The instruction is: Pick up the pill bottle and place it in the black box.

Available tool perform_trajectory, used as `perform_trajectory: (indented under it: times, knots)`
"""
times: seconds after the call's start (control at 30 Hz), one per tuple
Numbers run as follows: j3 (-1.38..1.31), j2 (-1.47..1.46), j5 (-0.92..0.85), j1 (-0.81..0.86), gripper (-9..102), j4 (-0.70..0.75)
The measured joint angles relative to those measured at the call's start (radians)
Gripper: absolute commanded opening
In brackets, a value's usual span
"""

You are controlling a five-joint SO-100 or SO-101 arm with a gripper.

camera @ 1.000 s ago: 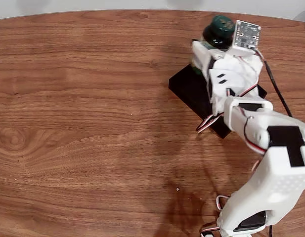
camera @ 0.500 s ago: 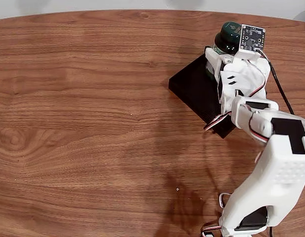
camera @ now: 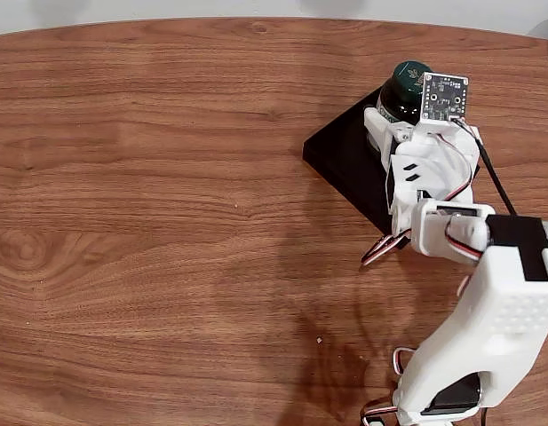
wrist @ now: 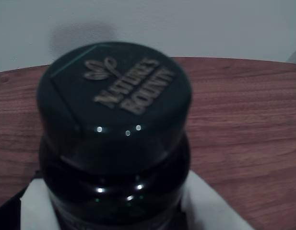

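Servo cables, red and white, loop beside the one white plastic arm [camera: 487, 319] that rises from the near edge of the wood-grain bench [camera: 167, 222] in the fixed view. The arm reaches away toward the bench's far right part, where a small circuit-board camera [camera: 444, 96] sits on its wrist. The white two-finger tool [camera: 389, 120] is clamped on one pill bottle [camera: 403, 87], a small dark green glass jar with a round green lid. In the wrist view white fingers [wrist: 205, 203] press against the jar's sides, left and right of the glass, and the lid [wrist: 114, 100] carries pale lettering reading NATURE'S BOUNTY under a leaf mark. The bottle stands roughly upright in the grip. Beneath the tool lies one black box [camera: 340, 155], a shallow square matte tray turned corner-on to the camera, partly covered by the arm. The bottle is over the tray's far part; whether it touches the tray floor cannot be told. Beyond the bench a pale wall [wrist: 210, 24] runs across.
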Motion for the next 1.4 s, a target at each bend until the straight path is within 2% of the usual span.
perform_trajectory:
  times: [0.57,0.7,0.83,1.4]
  knots:
    - [0.043,0.028,0.000,0.000,17,-0.009]
    - [0.080,0.057,0.000,-0.011,30,-0.009]
    - [0.098,0.061,-0.005,-0.020,37,-0.008]
    - [0.152,0.129,-0.002,-0.025,45,-0.008]
